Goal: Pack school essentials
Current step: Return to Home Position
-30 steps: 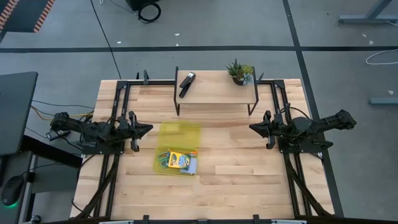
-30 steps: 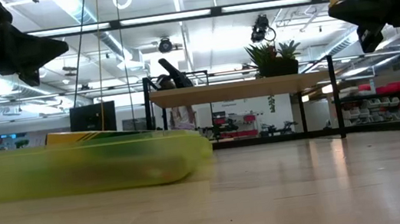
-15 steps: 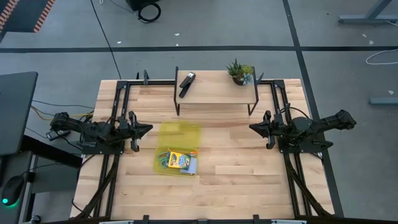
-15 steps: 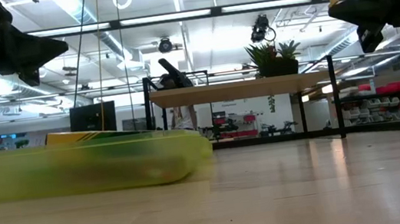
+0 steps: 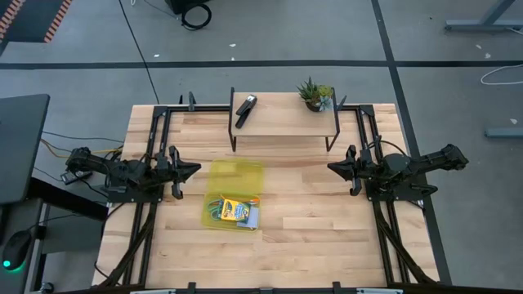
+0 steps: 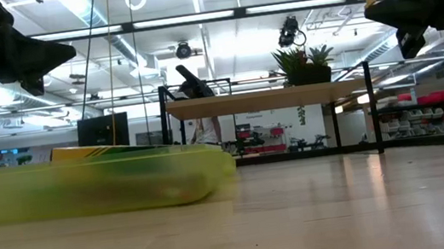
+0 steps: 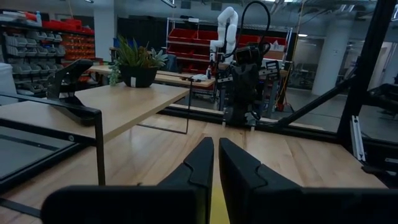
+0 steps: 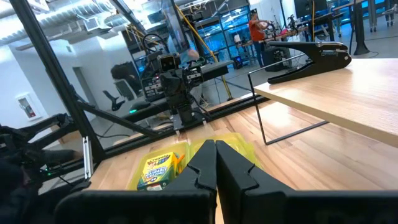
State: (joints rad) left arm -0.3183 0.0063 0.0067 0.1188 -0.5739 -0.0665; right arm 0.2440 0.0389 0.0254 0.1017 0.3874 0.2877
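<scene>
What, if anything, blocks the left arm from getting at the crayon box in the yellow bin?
Seemingly nothing, so yes: the crayon box lies uppermost in the open yellow bin, and the left hand, shut, hangs beside it with nothing between.

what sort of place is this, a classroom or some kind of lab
Most likely a robotics lab in a warehouse-like hall, not a classroom. Shelves of red bins line the back, a white robot arm stands farther off, and the grey floor carries black lines.
</scene>
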